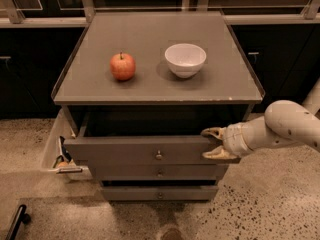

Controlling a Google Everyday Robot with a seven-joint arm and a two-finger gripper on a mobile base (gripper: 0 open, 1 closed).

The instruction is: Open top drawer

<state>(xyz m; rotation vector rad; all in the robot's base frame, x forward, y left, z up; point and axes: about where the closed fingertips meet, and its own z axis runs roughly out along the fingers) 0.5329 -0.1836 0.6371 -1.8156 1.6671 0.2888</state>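
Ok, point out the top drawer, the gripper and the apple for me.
top drawer (pixel 120 151): camera view, left half of its flat grey front.
gripper (pixel 214 144): camera view, its tip at the drawer's right end.
apple (pixel 122 66): camera view, middle of its red skin.

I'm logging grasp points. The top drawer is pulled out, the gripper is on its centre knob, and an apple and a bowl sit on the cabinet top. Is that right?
Not quite. The camera view shows the gripper at the right end of the top drawer, not on the knob. The drawer is pulled out, and the apple and bowl sit on the cabinet top.
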